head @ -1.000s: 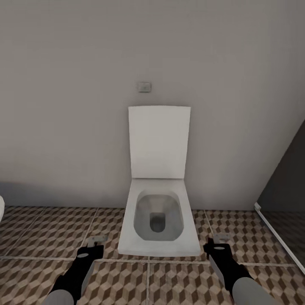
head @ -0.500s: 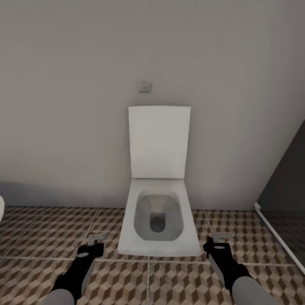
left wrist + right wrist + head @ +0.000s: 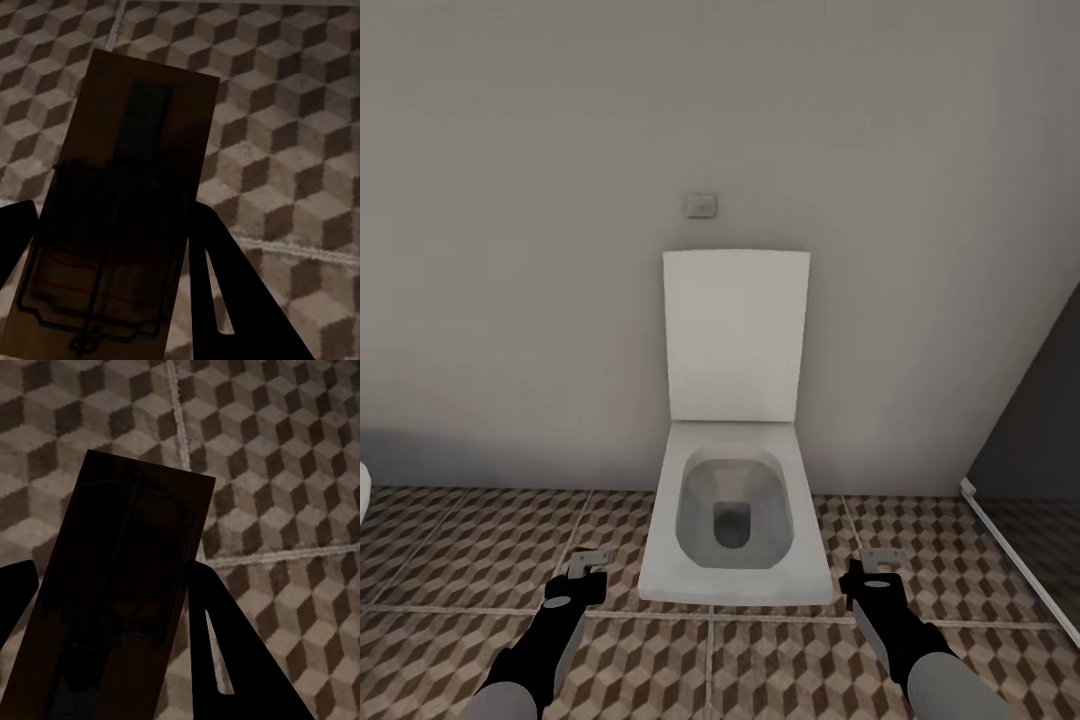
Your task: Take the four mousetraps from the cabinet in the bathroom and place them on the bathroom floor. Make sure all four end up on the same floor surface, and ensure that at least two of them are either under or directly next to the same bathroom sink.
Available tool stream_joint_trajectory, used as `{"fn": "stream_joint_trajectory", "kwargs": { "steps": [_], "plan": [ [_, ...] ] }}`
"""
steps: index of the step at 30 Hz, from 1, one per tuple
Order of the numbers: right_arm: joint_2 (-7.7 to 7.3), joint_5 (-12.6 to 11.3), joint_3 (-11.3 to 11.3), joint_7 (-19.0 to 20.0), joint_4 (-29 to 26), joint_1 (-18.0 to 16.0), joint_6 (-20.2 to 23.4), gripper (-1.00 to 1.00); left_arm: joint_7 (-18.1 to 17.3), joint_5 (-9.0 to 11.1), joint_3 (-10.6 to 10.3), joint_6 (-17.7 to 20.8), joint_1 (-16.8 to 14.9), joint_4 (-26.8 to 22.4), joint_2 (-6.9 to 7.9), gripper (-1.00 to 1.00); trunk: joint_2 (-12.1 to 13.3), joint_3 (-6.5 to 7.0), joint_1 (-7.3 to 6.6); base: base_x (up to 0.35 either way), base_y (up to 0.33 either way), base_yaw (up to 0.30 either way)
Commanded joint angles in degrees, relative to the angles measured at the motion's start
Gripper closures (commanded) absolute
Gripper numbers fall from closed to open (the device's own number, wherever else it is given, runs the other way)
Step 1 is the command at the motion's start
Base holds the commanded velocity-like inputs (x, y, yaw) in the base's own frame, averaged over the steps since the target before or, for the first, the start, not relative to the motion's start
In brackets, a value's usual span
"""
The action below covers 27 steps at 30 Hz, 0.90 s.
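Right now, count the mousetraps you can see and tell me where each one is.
2. One flat wooden mousetrap with dark wire sits between the left gripper's fingers; another wooden mousetrap sits between the right gripper's fingers. Others may be out of view.

a bathroom: white toilet (image 3: pixel 735 520), lid up, on cube-patterned floor tiles (image 3: pixel 450 560).

Left trap (image 3: pixel 112 217): near end cut by frame bottom in left wrist view; red mark faint in shadow. In head view trap (image 3: pixel 589 562) too small for detail.

Right trap (image 3: pixel 112 600): near end cut by frame bottom in right wrist view; wire parts nearly lost in dark, red mark not legible. In head view trap (image 3: pixel 880 562) tiny.

Both arms cut by head view's lower edge.

White object (image 3: pixel 363 495) at left edge: mostly cut off, unidentifiable.

Wall plate (image 3: pixel 701 205): too small to read.

Dark panel (image 3: pixel 1035 450): cut by right edge.
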Motion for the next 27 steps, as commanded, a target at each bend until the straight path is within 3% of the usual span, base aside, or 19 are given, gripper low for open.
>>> {"fn": "stream_joint_trajectory", "kwargs": {
  "steps": [1,15,27],
  "plan": [
    [0.04,0.57,-0.21,0.11,-0.1,-0.01,0.42,1.0,-0.32,-0.53,0.32,0.26,-0.02,-0.11,-0.07,1.0,-0.02,-0.05,-0.01,0.0,0.0,0.0],
    [-0.03,0.54,-0.21,0.1,-0.1,-0.01,0.35,1.0,-0.24,-0.54,0.23,0.25,-0.02,-0.19,-0.55,1.0,-0.02,-0.05,-0.01,0.0,0.0,0.0],
    [-0.03,0.57,-0.21,0.11,-0.1,-0.01,0.33,1.0,-0.26,-0.6,0.22,0.28,-0.02,-0.2,-0.99,1.0,-0.18,-2.71,0.3,0.0,0.0,0.0]
  ]
}}
